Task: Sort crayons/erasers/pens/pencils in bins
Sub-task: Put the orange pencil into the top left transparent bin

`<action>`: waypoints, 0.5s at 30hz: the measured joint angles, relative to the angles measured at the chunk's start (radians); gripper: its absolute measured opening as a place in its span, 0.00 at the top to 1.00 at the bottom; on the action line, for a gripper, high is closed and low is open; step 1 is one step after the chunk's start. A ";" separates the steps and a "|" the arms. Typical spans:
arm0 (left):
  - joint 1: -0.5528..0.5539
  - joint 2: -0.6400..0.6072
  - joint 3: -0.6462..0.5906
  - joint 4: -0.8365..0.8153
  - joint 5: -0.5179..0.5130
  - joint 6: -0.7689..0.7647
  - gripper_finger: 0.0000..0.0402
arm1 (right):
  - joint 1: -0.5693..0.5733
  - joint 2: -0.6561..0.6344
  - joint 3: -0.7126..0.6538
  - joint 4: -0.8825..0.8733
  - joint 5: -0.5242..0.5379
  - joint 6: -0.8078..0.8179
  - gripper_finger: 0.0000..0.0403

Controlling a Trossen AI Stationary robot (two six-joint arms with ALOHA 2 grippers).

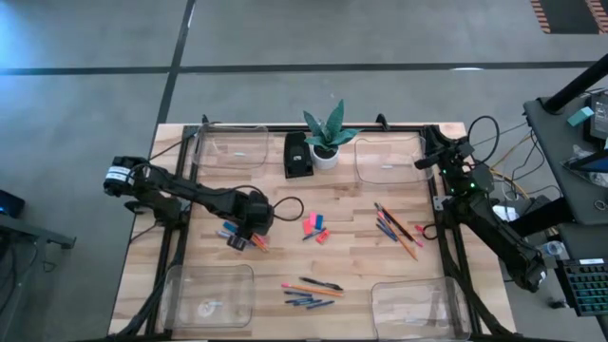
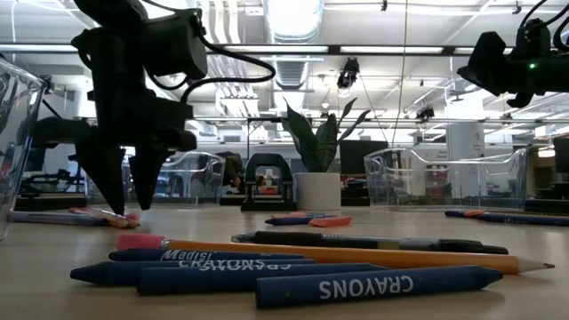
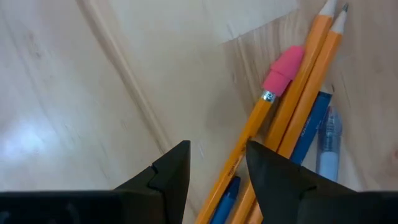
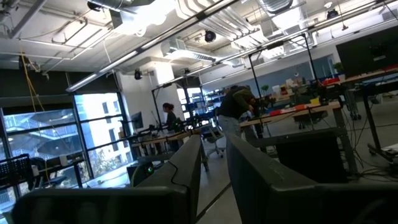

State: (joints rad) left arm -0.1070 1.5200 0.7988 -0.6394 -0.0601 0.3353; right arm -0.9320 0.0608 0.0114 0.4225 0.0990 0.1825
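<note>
Pale wooden planks make up the bench (image 1: 351, 261), where four shallow clear plastic bins sit near the corners: one at the far left (image 1: 231, 150), one at the far right (image 1: 389, 159), one at the near left (image 1: 209, 294) and one at the near right (image 1: 413, 302). The left gripper (image 1: 249, 237) hangs low over a small cluster at the left of the bench, its two dark fingers (image 3: 171, 171) spread apart and pointing down, holding nothing; in the left wrist view they straddle the lower ends of long orange pencils (image 3: 292, 106), one with a pink eraser tip, with a blue-and-white pen (image 3: 328, 149) lying alongside. Small red-pink and light blue eraser blocks (image 1: 314, 228) lie near the middle of the bench. A second group of orange pencils and dark pens (image 1: 397, 228) fans out toward the right side. Short blue crayons (image 1: 309, 300) lie at the near middle with a black pen (image 1: 323, 283) and an orange pencil (image 1: 313, 290) just behind them. The right gripper (image 1: 429, 161) is raised over the far right edge by the far right bin, its fingers (image 4: 186, 168) a narrow gap apart with nothing between them. A potted green plant in a white pot (image 1: 326, 142) and a small black box (image 1: 298, 157) stand at the far middle.
</note>
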 joint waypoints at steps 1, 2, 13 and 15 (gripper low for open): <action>0.000 0.000 -0.001 0.000 0.000 0.021 0.64 | 0.000 0.000 0.000 0.000 0.000 0.000 0.83; 0.000 0.000 -0.002 0.000 0.000 0.045 0.64 | 0.000 0.000 0.000 0.000 0.000 0.000 0.83; -0.001 0.047 -0.003 0.018 -0.012 0.145 0.64 | 0.000 0.000 0.000 0.000 0.000 0.000 0.83; 0.000 0.060 0.001 0.017 -0.013 0.146 0.65 | 0.000 0.000 0.000 0.000 0.000 0.000 0.83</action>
State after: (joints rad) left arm -0.1069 1.5801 0.7999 -0.6227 -0.0736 0.4808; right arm -0.9321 0.0608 0.0116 0.4221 0.0986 0.1825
